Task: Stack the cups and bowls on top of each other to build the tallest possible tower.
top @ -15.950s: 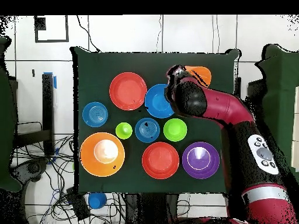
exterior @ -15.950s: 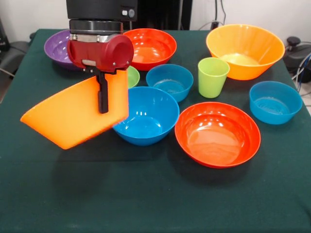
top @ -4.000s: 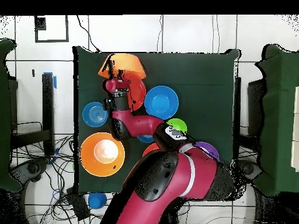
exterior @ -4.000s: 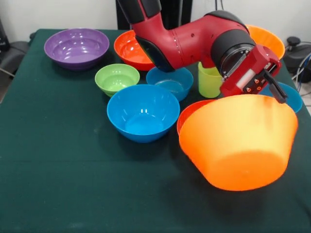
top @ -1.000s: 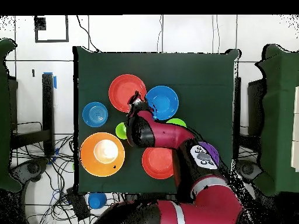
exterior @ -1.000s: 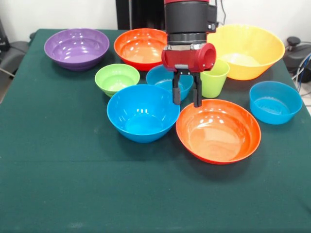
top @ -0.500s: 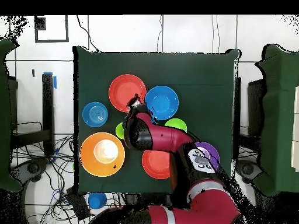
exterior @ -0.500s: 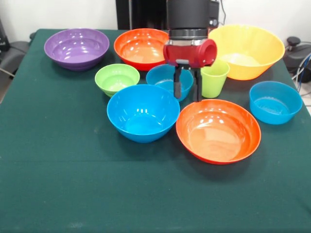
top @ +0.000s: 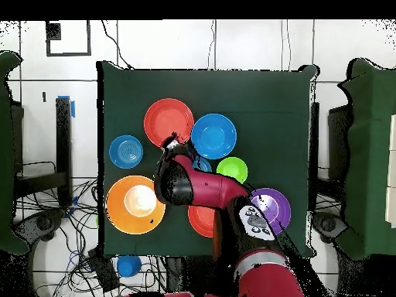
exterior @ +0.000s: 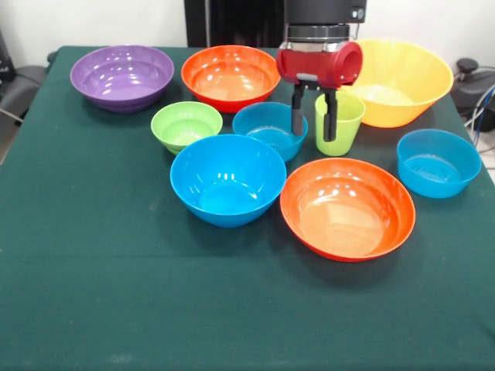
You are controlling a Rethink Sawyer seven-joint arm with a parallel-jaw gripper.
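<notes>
End effector (exterior: 312, 124) spread and empty, hanging over the near-left rim of the lime-green cup (exterior: 339, 124), one finger (exterior: 329, 116) in front of the cup and the other above the gap toward the small blue bowl (exterior: 270, 129). Around it on the green desk (exterior: 116, 294): a small green bowl (exterior: 186, 126), a large blue bowl (exterior: 227, 179), a red-orange bowl (exterior: 347, 209), another blue bowl (exterior: 438, 161), and behind, purple (exterior: 122, 76), red-orange (exterior: 230, 76) and big orange (exterior: 396, 79) bowls.
</notes>
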